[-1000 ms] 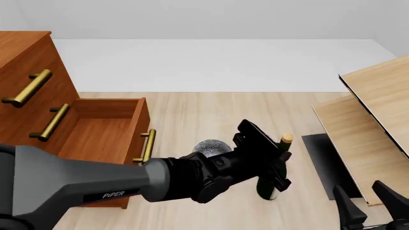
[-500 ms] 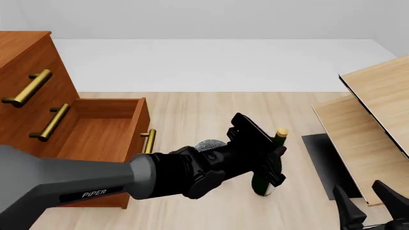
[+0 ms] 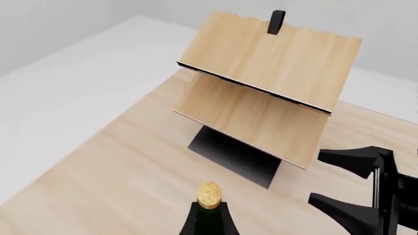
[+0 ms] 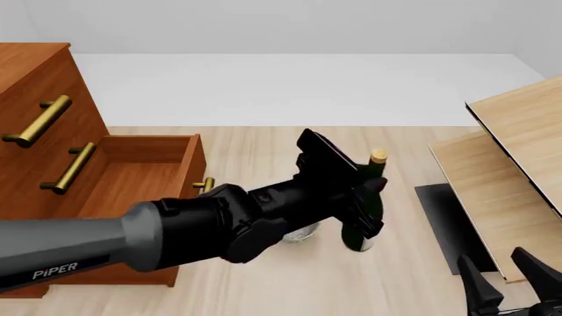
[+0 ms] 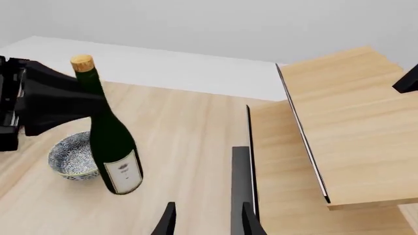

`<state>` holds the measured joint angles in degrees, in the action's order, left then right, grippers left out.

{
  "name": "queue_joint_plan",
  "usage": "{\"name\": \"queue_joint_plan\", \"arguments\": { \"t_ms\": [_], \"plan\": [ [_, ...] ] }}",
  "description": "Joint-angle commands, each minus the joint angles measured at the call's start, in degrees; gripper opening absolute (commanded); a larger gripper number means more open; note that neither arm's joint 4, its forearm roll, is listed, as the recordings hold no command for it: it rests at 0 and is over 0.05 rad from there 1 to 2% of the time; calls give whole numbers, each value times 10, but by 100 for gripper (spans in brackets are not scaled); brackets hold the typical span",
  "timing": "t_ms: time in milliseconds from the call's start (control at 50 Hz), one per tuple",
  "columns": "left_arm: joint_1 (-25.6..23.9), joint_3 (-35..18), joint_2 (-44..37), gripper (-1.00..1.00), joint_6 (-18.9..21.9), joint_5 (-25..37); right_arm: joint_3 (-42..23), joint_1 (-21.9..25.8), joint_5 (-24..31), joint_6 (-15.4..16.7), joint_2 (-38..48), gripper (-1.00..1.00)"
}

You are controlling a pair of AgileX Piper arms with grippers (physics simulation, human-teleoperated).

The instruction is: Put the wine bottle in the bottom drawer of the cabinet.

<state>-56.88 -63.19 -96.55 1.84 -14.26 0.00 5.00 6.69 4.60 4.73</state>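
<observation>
The dark green wine bottle [image 4: 362, 217] with a tan cork leans a little, and my left gripper [image 4: 366, 201] is shut on its body. In the right wrist view the wine bottle [image 5: 111, 142] shows its pale label near the base, which looks just off the table. The left wrist view shows only its cork and neck [image 3: 209, 196]. The reddish-brown cabinet [image 4: 39, 79] stands at the left. Its bottom drawer [image 4: 131, 181] is pulled open, left of the bottle. My right gripper [image 4: 509, 280] hangs open at the near right, holding nothing.
A speckled grey bowl [image 4: 301, 232] sits on the table under my left arm, just left of the bottle's base. Pale light-wood furniture [image 4: 514, 164] with a black base [image 4: 443, 217] fills the right side. The drawer's brass handle [image 4: 204, 186] pokes out beside the arm.
My left gripper has carried the bottle upward and slightly leftward, toward the camera. The bowl now shows beneath the arm. The right gripper has not moved.
</observation>
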Motion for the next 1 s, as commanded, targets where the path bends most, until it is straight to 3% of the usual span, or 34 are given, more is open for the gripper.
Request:
{"name": "queue_joint_plan", "arguments": {
  "t_ms": [20, 720, 1000],
  "plan": [
    [0, 10, 50, -100, 7, 6, 0, 3, 3, 1, -3, 100],
    [7, 39, 125, -100, -6, 39, 0, 17, -7, 7, 7, 100],
    [27, 36, 161, -100, 0, 84, 0, 20, -7, 11, 8, 100]
  ]
}}
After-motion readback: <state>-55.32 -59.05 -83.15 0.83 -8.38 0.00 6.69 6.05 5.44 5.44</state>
